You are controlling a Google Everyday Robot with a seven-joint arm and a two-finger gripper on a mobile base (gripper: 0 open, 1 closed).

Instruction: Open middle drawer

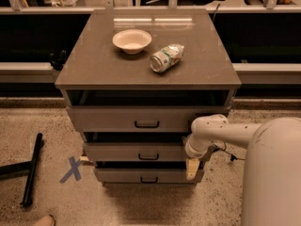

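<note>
The middle drawer (127, 151) is the second of three grey-brown fronts in the cabinet, with a small black handle (148, 157) at its centre. It stands out no further than the top drawer (117, 118). The lowest drawer (122, 175) sits below it. My gripper (193, 167) hangs at the end of the white arm (221, 133), which comes in from the right. It is at the right end of the middle drawer's front, reaching down over the right end of the lowest drawer, well right of the handle.
On the cabinet top (94, 69) sit a beige bowl (131, 40) and a can lying on its side (166, 58). A black stand leg (31, 168) and a blue tape cross (73, 169) are on the floor to the left. My white body (273, 173) fills the lower right.
</note>
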